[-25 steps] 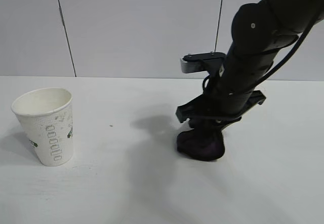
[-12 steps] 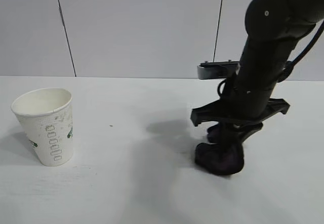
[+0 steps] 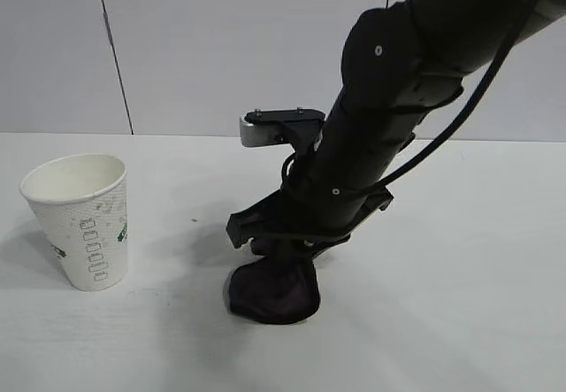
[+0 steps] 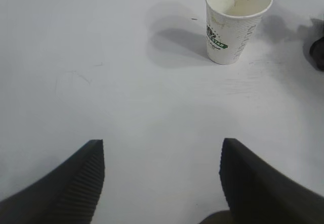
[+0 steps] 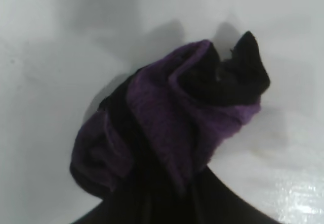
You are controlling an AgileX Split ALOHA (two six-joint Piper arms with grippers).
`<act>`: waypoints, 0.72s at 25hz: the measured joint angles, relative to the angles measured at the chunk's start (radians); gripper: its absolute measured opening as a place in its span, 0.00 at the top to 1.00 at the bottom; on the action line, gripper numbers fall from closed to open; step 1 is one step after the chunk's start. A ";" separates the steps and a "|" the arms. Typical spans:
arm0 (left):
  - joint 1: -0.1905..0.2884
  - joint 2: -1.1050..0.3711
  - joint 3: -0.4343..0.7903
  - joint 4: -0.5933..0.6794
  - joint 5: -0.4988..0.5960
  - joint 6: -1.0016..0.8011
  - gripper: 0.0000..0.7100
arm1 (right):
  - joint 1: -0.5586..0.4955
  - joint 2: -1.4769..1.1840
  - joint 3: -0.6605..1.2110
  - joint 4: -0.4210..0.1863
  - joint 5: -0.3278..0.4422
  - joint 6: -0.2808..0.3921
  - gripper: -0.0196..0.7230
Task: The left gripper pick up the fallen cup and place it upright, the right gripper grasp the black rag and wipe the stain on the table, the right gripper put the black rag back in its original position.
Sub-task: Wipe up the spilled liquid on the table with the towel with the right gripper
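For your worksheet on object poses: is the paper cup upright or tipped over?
Upright: the cup stands on its base, open mouth facing up.

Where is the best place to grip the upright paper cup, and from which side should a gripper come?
Probably grip the paper cup across its upper wall, just under the rim, coming level from the side. It stands upright on the table, mouth open, and tapers downward, so fingers there should resist slipping.

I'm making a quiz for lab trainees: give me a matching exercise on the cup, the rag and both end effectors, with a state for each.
Things:
1. cup
2. black rag
3. left end effector
4. right end effector

States:
A. open, holding nothing
B. upright on the table
C. bunched, pressed on the table
D. shut on cloth

Pairs: 1-B, 2-C, 3-A, 4-D
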 joint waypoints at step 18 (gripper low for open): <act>0.000 0.000 0.000 0.000 0.000 0.000 0.33 | -0.269 -0.034 -0.017 -0.073 0.399 -0.014 0.89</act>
